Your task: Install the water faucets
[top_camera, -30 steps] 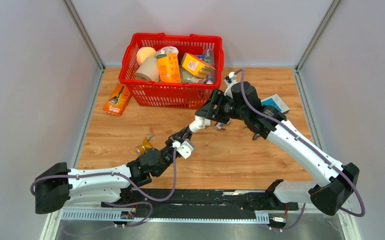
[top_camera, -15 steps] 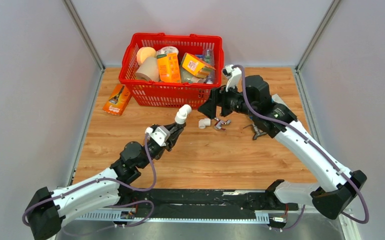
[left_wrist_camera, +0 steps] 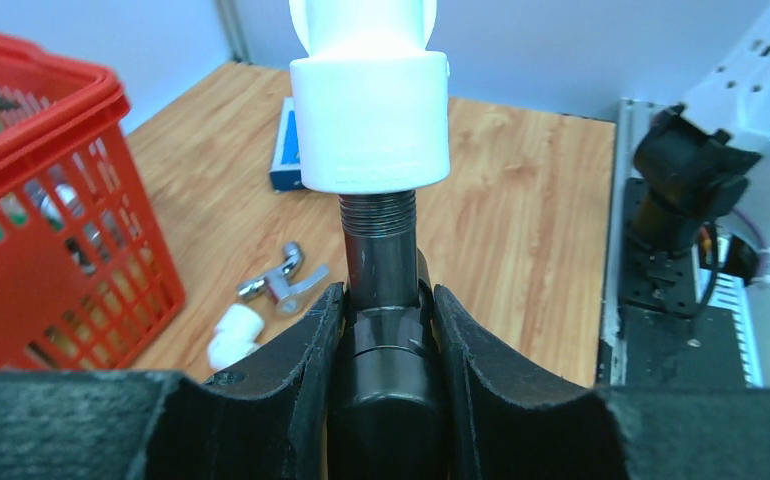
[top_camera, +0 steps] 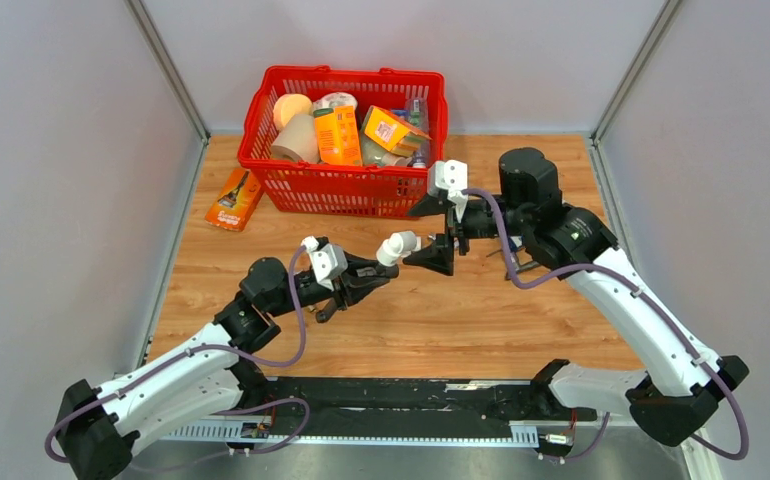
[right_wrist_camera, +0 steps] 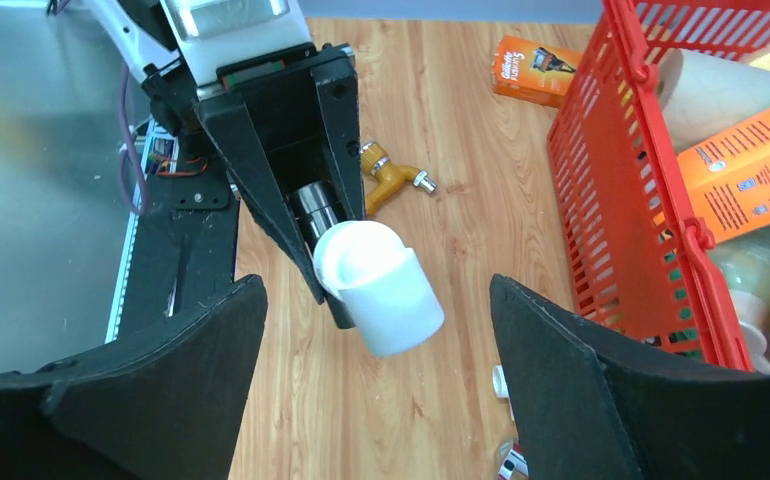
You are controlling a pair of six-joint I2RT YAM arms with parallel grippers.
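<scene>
My left gripper (top_camera: 366,278) is shut on the body of a dark grey metal faucet (left_wrist_camera: 381,300) and holds it above the table. A white plastic elbow fitting (top_camera: 398,246) sits on the faucet's threaded end (left_wrist_camera: 376,215). My right gripper (top_camera: 429,235) is open wide and faces the fitting from the right, its fingers apart from it. In the right wrist view the fitting (right_wrist_camera: 381,290) lies between my open fingers (right_wrist_camera: 161,380), with the faucet (right_wrist_camera: 313,205) behind it in the left gripper.
A red basket (top_camera: 261,100) full of groceries stands at the back. An orange pack (top_camera: 233,200) lies to its left. A brass tap (right_wrist_camera: 393,172), a chrome tap (left_wrist_camera: 281,280), a second white elbow (left_wrist_camera: 233,335) and a blue box (left_wrist_camera: 286,150) lie on the table.
My left arm has swung the faucet and white fitting round to point right at the right gripper. My right gripper has drawn back, turned toward the fitting and stands open.
</scene>
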